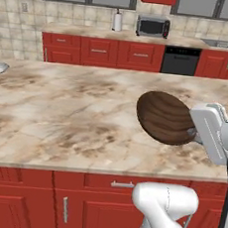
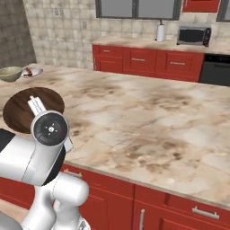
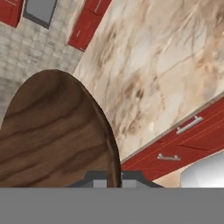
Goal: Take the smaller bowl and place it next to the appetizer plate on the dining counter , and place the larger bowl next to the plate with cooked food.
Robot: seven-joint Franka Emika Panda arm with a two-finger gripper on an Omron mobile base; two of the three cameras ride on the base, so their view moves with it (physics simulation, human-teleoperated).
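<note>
red cabinet fronts point(image 1: 91, 208) with metal handles sit closest, under the long dining counter point(image 1: 76, 112) of beige-brown marbled stone. beyond it, a wall counter with red cabinets carries a silver microwave point(image 1: 153, 27) and a white paper towel roll point(image 1: 117, 21), beside a black dishwasher point(image 1: 180, 61), below a tiled wall. the two-finger gripper point(image 3: 114, 179) is pinched on the rim of the shallow dark brown wooden bowl point(image 1: 165, 117), which is held tilted on edge above the counter's near side, clear of the stone. its grain runs in wavy streaks. far along the counter stand a deep beige-olive bowl point(image 2: 10, 73) and, just beside it, a small white plate point(image 2: 32, 71) bearing brown pieces.
</note>
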